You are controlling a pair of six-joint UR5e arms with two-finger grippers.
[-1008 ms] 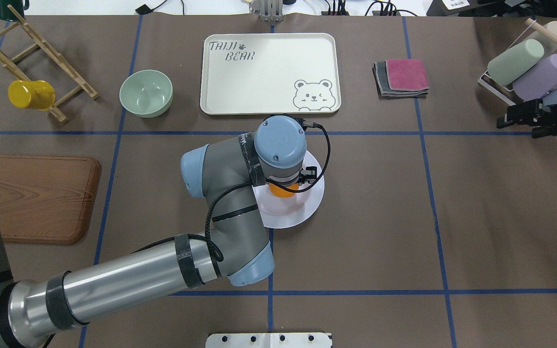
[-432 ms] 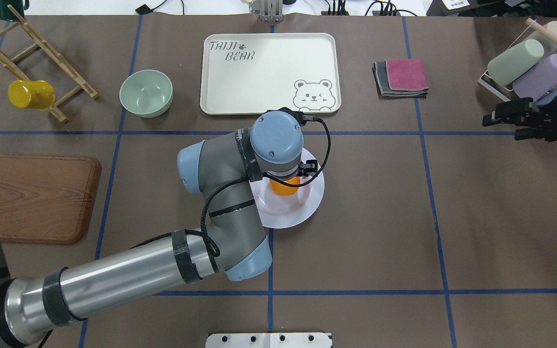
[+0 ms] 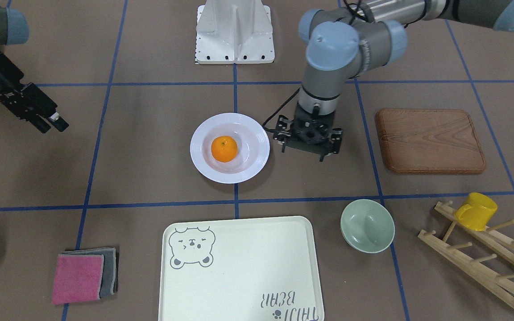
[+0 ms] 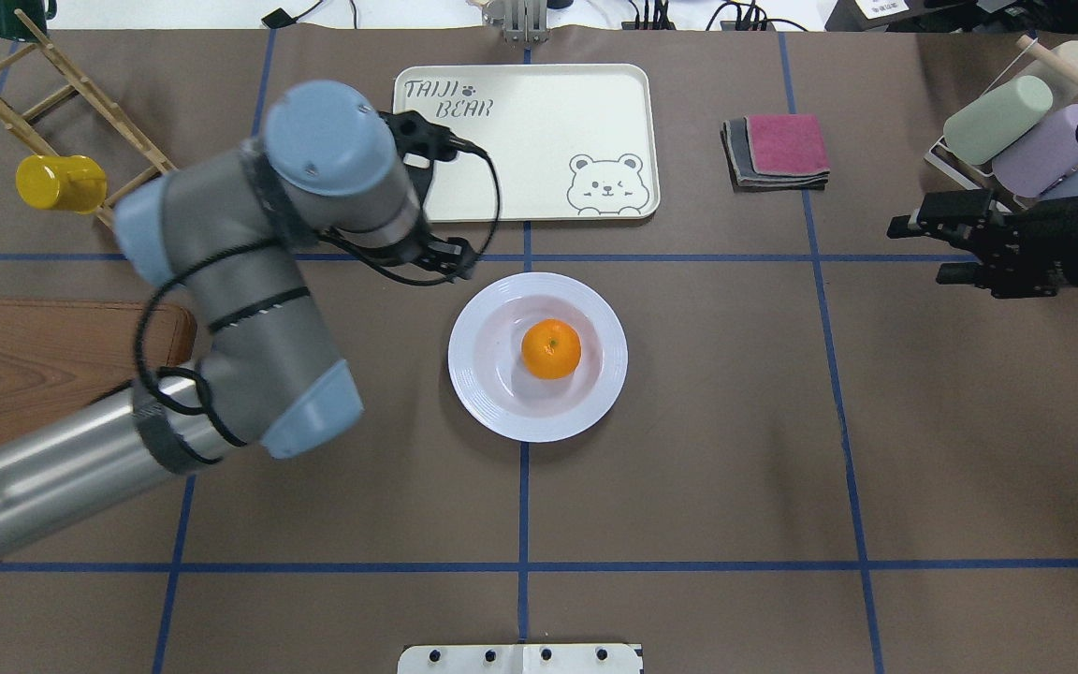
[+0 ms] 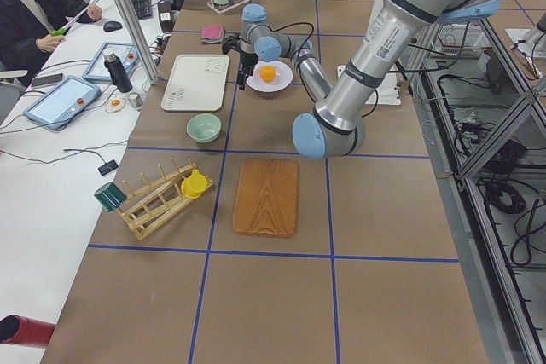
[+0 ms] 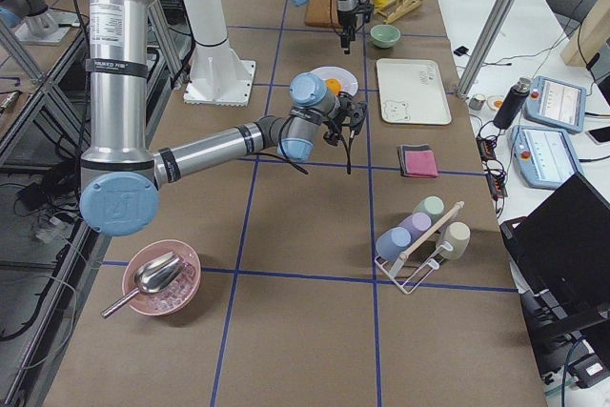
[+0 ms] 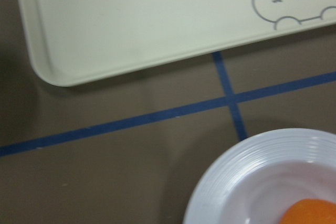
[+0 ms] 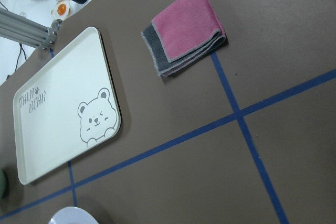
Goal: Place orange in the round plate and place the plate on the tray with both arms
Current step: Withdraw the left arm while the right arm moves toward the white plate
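The orange (image 4: pixel 551 348) lies in the sunken centre of the white round plate (image 4: pixel 488 398), and nothing touches either. From the front, the orange (image 3: pixel 224 148) sits slightly off centre in the plate (image 3: pixel 257 160). My left gripper (image 3: pixel 304 151) hangs open and empty beside the plate, on the wooden board's side; the arm hides it from overhead. My right gripper (image 4: pixel 927 249) is open and empty, far off toward the cup rack. The cream tray (image 4: pixel 520 140) lies bare beyond the plate. The left wrist view shows the tray's corner (image 7: pixel 157 19), the plate's rim (image 7: pixel 236 182) and a sliver of orange (image 7: pixel 310 214).
A pale green bowl (image 3: pixel 367 225) stands beside the tray. The wooden board (image 3: pixel 429 140) lies by the left arm. A yellow mug (image 4: pixel 57 183) hangs on a wooden rack. Folded cloths (image 4: pixel 778 150) and a rack of cups (image 4: pixel 1016 131) are on the right side.
The left arm has swung off the plate toward the wooden board, so the orange now shows uncovered in the plate. The right gripper has moved a little inward over the table.
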